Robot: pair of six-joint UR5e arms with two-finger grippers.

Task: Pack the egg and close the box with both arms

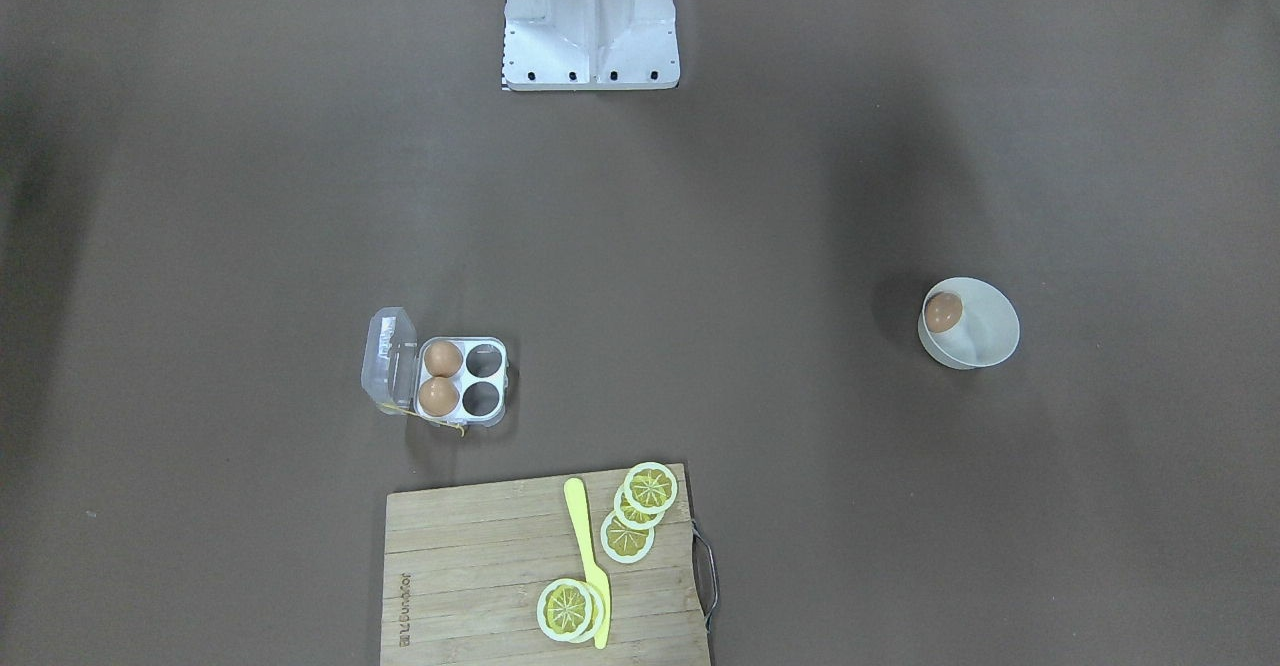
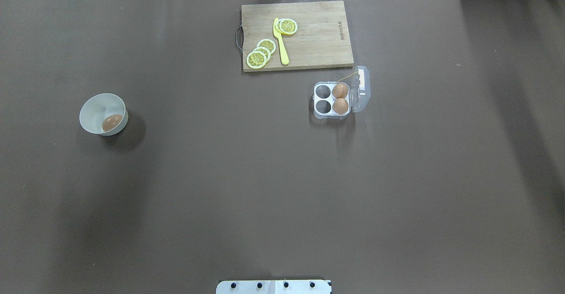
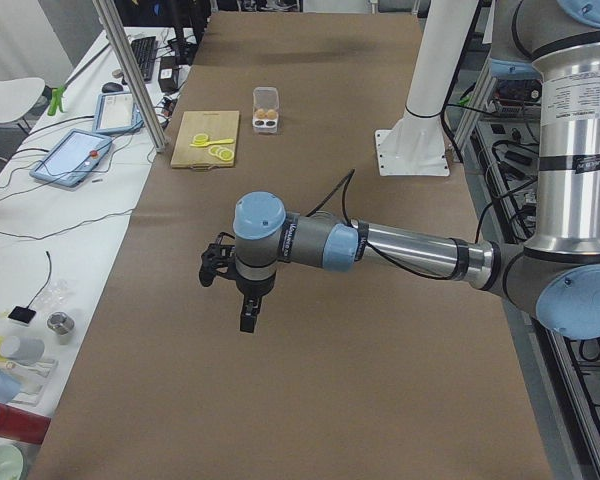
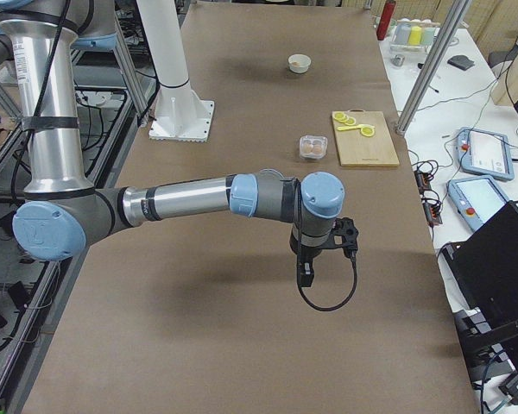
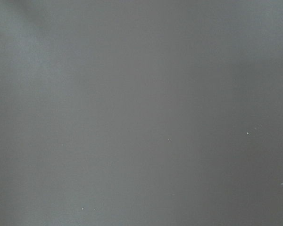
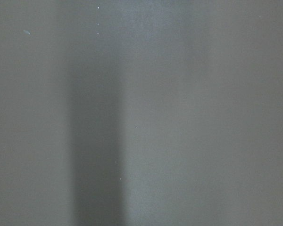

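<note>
One brown egg (image 1: 943, 311) (image 2: 112, 122) lies in a round white bowl (image 1: 990, 308) (image 2: 95, 107) on the robot's left side. The four-cell egg carton (image 1: 462, 343) (image 2: 331, 98) stands open, with its clear lid (image 1: 388, 358) (image 2: 362, 88) folded out. Two brown eggs (image 1: 443, 358) (image 1: 438, 396) fill the cells beside the lid, and the other two cells are empty. The left gripper (image 3: 249, 313) and the right gripper (image 4: 306, 272) hang above bare table, far from both. They show only in the side views, so I cannot tell whether they are open or shut.
A wooden cutting board (image 1: 470, 566) (image 2: 318, 33) with lemon slices (image 1: 628, 536) and a yellow knife (image 1: 588, 556) lies at the far edge, close to the carton. The white robot base (image 1: 590, 26) stands at the near edge. Both wrist views show only brown table.
</note>
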